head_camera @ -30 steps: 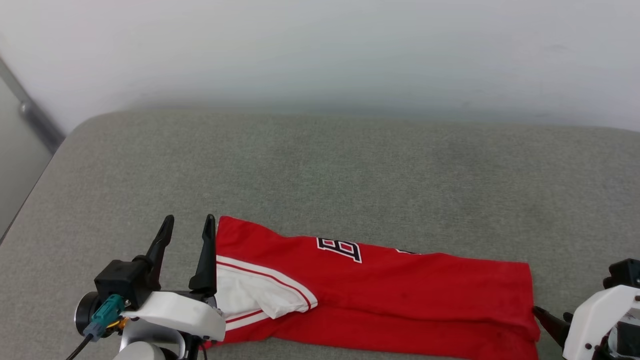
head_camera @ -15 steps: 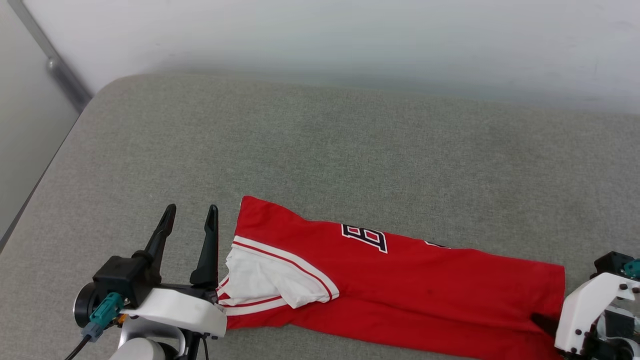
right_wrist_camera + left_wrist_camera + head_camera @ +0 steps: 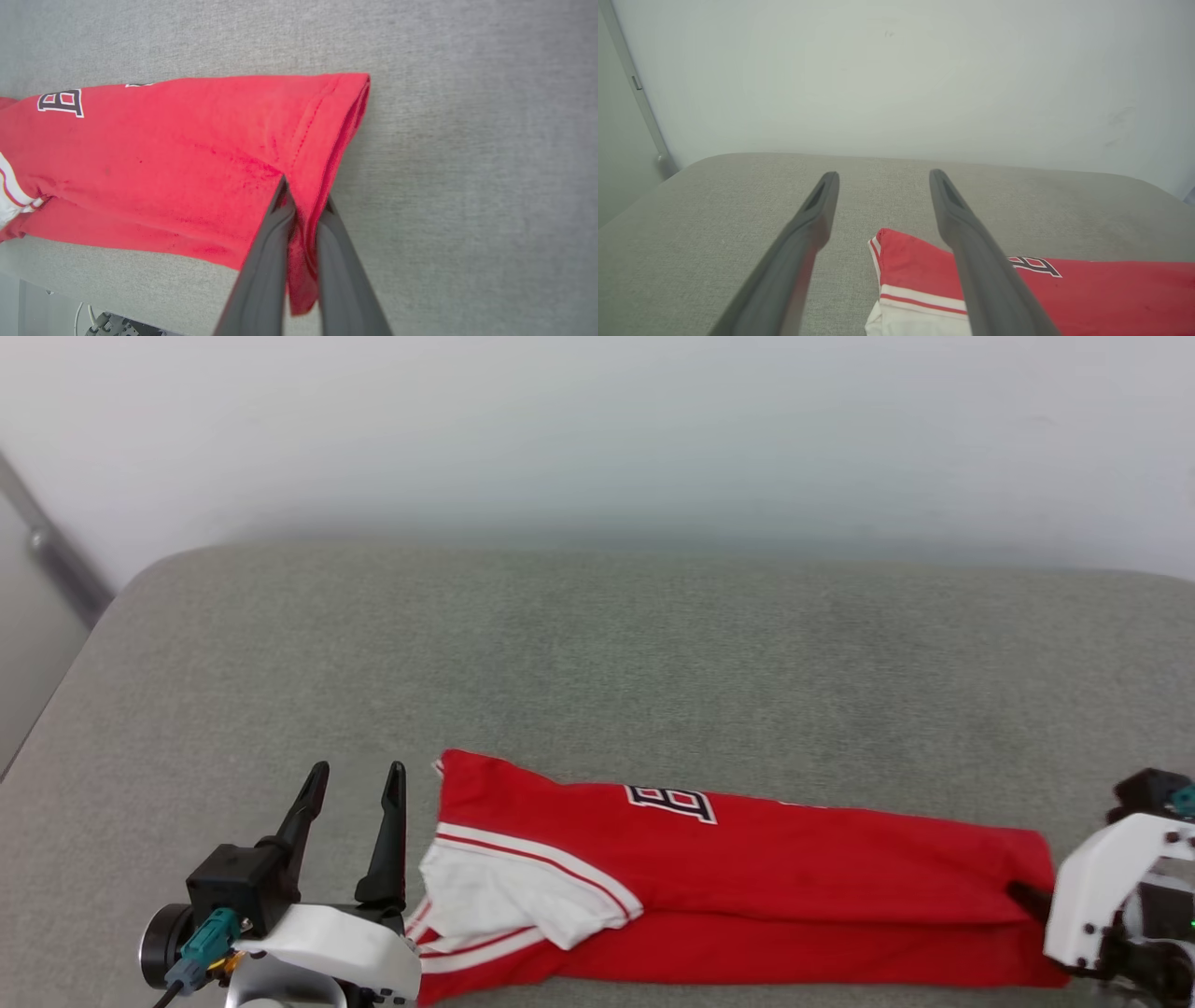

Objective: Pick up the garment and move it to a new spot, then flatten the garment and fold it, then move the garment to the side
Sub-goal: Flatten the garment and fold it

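Note:
The garment (image 3: 794, 868) lies as a long red strip along the near part of the grey cushion, with a white sleeve (image 3: 504, 901) folded over its left end and part of the black-and-white lettering (image 3: 672, 800) on top. My left gripper (image 3: 357, 775) stands open just left of that end, nothing between its fingers; in the left wrist view the gripper (image 3: 883, 176) frames the garment's corner (image 3: 915, 266). My right gripper (image 3: 306, 193) is shut on the hem at the right end of the garment (image 3: 187, 163), which lifts slightly there. Its dark finger (image 3: 1027, 901) meets the cloth's right edge.
The grey upholstered surface (image 3: 607, 653) stretches far back to a white wall (image 3: 597, 429). Its left edge drops beside a metal rail (image 3: 56, 560). The front edge runs close under the garment, with cables (image 3: 103, 322) below it.
The head camera swung between frames. The right finger, beside the hem a second ago, now pinches it. The garment sits a little further from the left gripper's fingers, which stay open.

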### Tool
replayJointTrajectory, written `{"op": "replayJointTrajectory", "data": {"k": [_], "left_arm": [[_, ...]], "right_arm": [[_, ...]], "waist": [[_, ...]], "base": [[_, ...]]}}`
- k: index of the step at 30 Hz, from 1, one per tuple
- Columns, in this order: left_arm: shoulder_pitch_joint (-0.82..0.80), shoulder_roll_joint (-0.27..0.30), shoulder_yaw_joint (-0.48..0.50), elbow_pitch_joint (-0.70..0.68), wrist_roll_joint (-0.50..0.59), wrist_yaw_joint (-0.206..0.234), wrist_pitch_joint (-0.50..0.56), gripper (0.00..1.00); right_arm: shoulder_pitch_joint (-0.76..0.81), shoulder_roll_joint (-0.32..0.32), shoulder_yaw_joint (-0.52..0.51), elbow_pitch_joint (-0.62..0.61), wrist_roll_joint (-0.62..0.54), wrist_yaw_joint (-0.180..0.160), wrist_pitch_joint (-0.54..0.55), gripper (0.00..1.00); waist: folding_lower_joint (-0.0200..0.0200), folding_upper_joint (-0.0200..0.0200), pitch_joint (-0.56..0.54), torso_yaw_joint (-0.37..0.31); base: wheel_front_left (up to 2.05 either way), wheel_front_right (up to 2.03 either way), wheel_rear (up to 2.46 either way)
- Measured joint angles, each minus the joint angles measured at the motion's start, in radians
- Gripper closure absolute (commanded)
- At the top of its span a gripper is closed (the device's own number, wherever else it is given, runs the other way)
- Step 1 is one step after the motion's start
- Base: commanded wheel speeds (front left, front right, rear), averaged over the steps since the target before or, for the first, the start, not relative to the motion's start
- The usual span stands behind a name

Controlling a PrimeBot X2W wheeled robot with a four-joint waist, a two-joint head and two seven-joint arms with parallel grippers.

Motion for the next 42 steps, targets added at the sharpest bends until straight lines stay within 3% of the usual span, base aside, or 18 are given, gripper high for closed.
{"op": "replayJointTrajectory", "data": {"k": [8, 9, 12, 16, 19, 22, 28, 35, 36, 37, 38, 39, 40, 42], "left_arm": [[0.017, 0.0, 0.002, -0.008, -0.009, 0.013, 0.005, 0.0], [0.023, 0.0, 0.002, -0.007, -0.015, 0.013, 0.006, 0.0], [0.023, -0.002, 0.002, -0.007, -0.018, 0.013, 0.006, 0.0], [0.023, -0.002, 0.002, -0.007, -0.019, 0.012, 0.009, 0.0], [0.017, -0.001, -0.001, -0.006, -0.019, 0.008, 0.011, 0.0], [0.001, -0.003, -0.008, -0.003, -0.019, 0.002, 0.015, 0.0], [-0.019, -0.019, -0.03, 0.015, -0.018, -0.008, 0.023, 0.0], [-0.036, -0.029, -0.048, 0.029, -0.017, -0.014, 0.032, 0.0], [-0.041, -0.033, -0.052, 0.031, -0.017, -0.016, 0.033, 0.0], [-0.044, -0.036, -0.054, 0.033, -0.016, -0.017, 0.033, 0.0], [-0.044, -0.037, -0.055, 0.035, -0.016, -0.018, 0.033, 0.0], [-0.045, -0.037, -0.056, 0.038, -0.016, -0.02, 0.032, 0.0], [-0.047, -0.037, -0.056, 0.042, -0.016, -0.025, 0.032, 0.0], [-0.05, -0.036, -0.053, 0.048, -0.017, -0.026, 0.03, 0.0]], "right_arm": [[0.032, -0.027, -0.2, -0.056, -0.03, 0.0, -0.006, 1.0], [0.041, 0.012, -0.272, -0.094, -0.016, 0.0, 0.017, 1.0], [0.029, 0.105, -0.324, -0.121, 0.091, 0.0, 0.069, 1.0], [0.009, 0.161, -0.316, -0.139, 0.226, 0.0, 0.159, 1.0], [0.002, 0.173, -0.26, -0.127, 0.363, 0.0, 0.201, 1.0], [-0.013, 0.174, -0.14, -0.068, 0.523, 0.0, 0.18, 1.0], [-0.031, 0.175, 0.164, 0.032, 0.706, 0.0, 0.04, 1.0], [-0.115, 0.176, 0.485, 0.113, 0.819, 0.0, -0.151, 1.0], [-0.128, 0.176, 0.516, 0.127, 0.815, 0.0, -0.188, 0.87], [-0.143, 0.177, 0.538, 0.145, 0.808, 0.0, -0.228, 0.83], [-0.159, 0.177, 0.56, 0.164, 0.803, 0.0, -0.258, 0.67], [-0.175, 0.176, 0.579, 0.186, 0.788, 0.0, -0.294, 0.22], [-0.191, 0.177, 0.598, 0.213, 0.748, 0.0, -0.335, 0.0], [-0.22, 0.177, 0.632, 0.255, 0.713, 0.0, -0.379, 0.0]], "waist": [[0.0, 0.0, -0.017, -0.064], [0.0, 0.0, -0.018, -0.08], [0.0, 0.0, -0.016, -0.089], [0.0, 0.0, -0.008, -0.093], [0.0, 0.0, 0.0, -0.087], [0.0, 0.0, 0.006, -0.073], [0.0, 0.0, 0.014, -0.031], [0.0, 0.0, 0.025, 0.026], [0.0, 0.0, 0.028, 0.035], [-0.0001, 0.0, 0.03, 0.043], [0.0, 0.0, 0.032, 0.051], [-0.0001, 0.0, 0.034, 0.058], [-0.0001, 0.0, 0.036, 0.064], [-0.0001, 0.0, 0.042, 0.071]], "base": [[0.0, 0.0, 0.0], [0.0, 0.0, 0.0], [0.0, 0.0, 0.0], [0.0, 0.0, 0.0], [0.0, 0.0, 0.0], [0.0, 0.0, 0.0], [0.0, 0.0, 0.0], [0.0, 0.0, 0.0], [0.0, 0.0, 0.0], [0.0, 0.0, 0.0], [0.0, 0.0, 0.0], [0.0, 0.0, 0.0], [0.0, 0.0, 0.0], [0.0, 0.0, 0.0]]}}
